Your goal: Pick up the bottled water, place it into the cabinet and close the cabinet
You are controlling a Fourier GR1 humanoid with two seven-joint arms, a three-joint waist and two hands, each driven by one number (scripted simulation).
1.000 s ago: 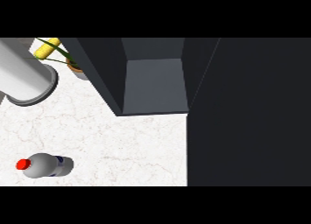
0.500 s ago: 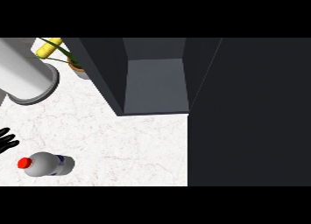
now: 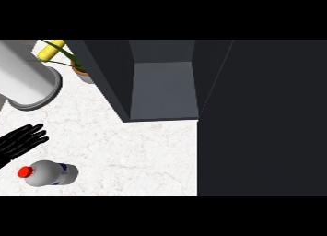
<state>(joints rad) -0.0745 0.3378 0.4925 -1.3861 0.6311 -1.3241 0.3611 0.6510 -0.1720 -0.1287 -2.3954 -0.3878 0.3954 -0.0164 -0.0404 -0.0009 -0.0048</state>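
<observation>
Bottle standing upright, red cap on top | left hand just above, fingers straight, empty

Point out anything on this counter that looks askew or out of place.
The water bottle stands upright on the counter, red cap on top. The left hand is open just above it. Nothing looks spilled or damaged.

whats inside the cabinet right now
The open cabinet shows only a bare grey floor and dark side walls; nothing stands in the part that shows. Its upper part is cut off from view. The water bottle stands on the counter.
</observation>
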